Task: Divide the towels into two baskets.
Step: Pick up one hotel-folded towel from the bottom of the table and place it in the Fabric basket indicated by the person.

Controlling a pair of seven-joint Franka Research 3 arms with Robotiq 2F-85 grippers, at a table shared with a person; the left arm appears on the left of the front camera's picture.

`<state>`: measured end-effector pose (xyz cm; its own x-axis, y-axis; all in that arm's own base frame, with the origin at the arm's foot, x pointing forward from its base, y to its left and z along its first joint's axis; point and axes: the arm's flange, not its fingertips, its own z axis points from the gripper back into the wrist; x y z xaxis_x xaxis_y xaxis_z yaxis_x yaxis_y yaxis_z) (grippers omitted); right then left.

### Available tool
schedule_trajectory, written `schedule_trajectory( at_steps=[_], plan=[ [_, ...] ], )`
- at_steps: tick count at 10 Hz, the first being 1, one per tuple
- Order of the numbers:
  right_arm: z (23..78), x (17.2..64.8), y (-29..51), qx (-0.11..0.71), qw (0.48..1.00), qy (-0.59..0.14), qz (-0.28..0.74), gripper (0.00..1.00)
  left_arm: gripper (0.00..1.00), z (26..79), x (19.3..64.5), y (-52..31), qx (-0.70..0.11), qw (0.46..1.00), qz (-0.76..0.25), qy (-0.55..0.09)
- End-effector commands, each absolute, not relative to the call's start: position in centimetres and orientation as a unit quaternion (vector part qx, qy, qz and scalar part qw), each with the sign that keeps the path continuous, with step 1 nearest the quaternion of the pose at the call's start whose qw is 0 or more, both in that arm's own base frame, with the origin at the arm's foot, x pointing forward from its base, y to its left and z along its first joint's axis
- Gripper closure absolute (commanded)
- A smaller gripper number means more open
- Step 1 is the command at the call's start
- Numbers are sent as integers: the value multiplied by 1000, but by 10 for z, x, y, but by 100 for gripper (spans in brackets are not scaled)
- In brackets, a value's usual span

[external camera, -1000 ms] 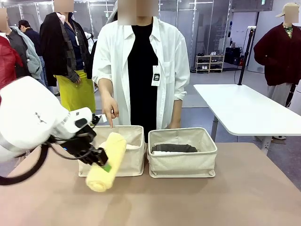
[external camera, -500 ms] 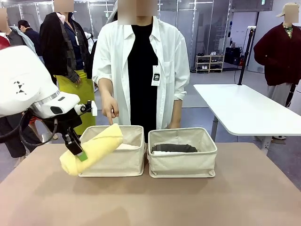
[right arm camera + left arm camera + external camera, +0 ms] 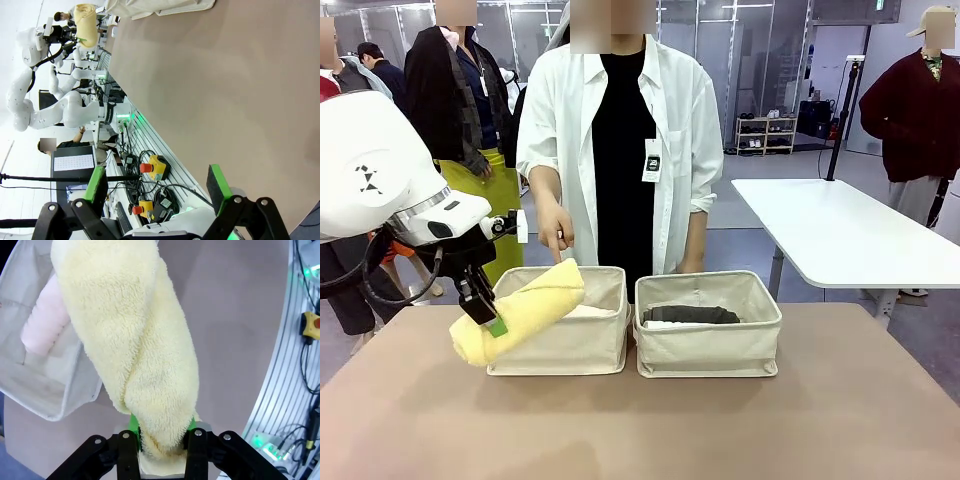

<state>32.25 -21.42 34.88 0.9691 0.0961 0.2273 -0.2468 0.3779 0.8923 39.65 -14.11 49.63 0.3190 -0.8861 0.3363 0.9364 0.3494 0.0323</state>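
Towel in yellow, rolled into a thick cylinder, is being held in the air by the left gripper, whose green-padded fingers are being pressed shut around the roll near its lower end. The roll is being carried tilted, its upper end lying over the left basket and its lower end hanging out past that basket's left side, above the brown table. In the left wrist view the same yellow towel is being squeezed between the gripper's pads, and a pale pink towel is being seen lying inside the basket beside it. In the right basket, just beside the left one, a dark grey towel is being shown lying on top of a white towel. At the far side, the person's hand is being held above the back rim of the left basket, 1 finger pointing down. The right gripper is being kept with its jaws wide apart and nothing between them, over bare table.
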Motion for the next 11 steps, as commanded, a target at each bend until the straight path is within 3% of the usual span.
schedule_trajectory(
  at_steps=[1, 6, 9, 11],
  plan=[
    [351, 318, -215, 546, 828, -67, 107, 0, 63, 516, 404, -140, -3, 781, -592, -198],
    [351, 318, -215, 546, 828, -67, 107, 0, 63, 521, 524, -171, 76, 683, -705, -173],
    [351, 318, -215, 546, 828, -67, 107, 0, 63, 497, 567, -200, 131, 648, -740, -126],
    [351, 318, -215, 546, 828, -67, 107, 0, 63, 476, 582, -209, 113, 642, -753, -91]
  ],
)
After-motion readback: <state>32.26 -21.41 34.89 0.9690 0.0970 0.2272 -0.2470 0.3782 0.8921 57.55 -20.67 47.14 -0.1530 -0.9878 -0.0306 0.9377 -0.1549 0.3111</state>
